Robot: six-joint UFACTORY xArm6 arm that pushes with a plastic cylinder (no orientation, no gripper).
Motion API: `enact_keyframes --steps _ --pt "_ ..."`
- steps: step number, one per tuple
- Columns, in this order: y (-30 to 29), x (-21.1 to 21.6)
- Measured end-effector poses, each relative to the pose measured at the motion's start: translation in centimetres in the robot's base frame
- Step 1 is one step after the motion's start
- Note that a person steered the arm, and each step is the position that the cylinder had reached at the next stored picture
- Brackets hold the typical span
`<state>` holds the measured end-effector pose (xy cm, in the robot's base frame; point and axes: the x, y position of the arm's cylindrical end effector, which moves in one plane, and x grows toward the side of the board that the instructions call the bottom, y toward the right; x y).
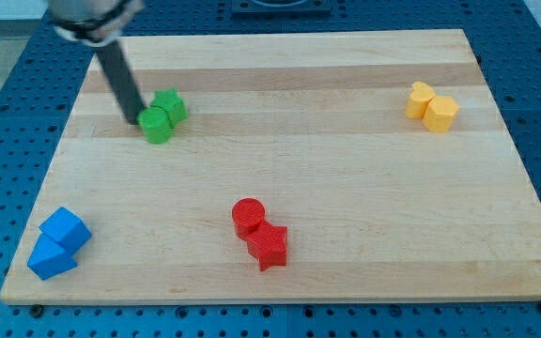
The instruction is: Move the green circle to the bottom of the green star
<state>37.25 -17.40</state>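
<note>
The green circle (156, 126) lies at the view's upper left on the wooden board (346, 178). It touches the green star (170, 106), sitting just below and left of it. My tip (133, 119) is at the left side of the green circle, touching or nearly touching it. The dark rod slants up to the view's top left.
A red circle (248, 215) and a red star (269, 244) lie together at the bottom centre. Two blue blocks (57, 242) sit at the bottom left. Two yellow blocks (431, 106) sit at the upper right. Blue perforated table surrounds the board.
</note>
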Motion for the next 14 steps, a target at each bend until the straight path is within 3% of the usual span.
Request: enact_keyframes --steps 2,3,4,6,11,13,14 --pt "15.7 0.0" --pt "16.2 0.0" --pt "14.9 0.4" --pt "7.0 5.1" --pt "-3.5 5.1" --pt "-2.9 3.2" --pt "0.1 2.3"
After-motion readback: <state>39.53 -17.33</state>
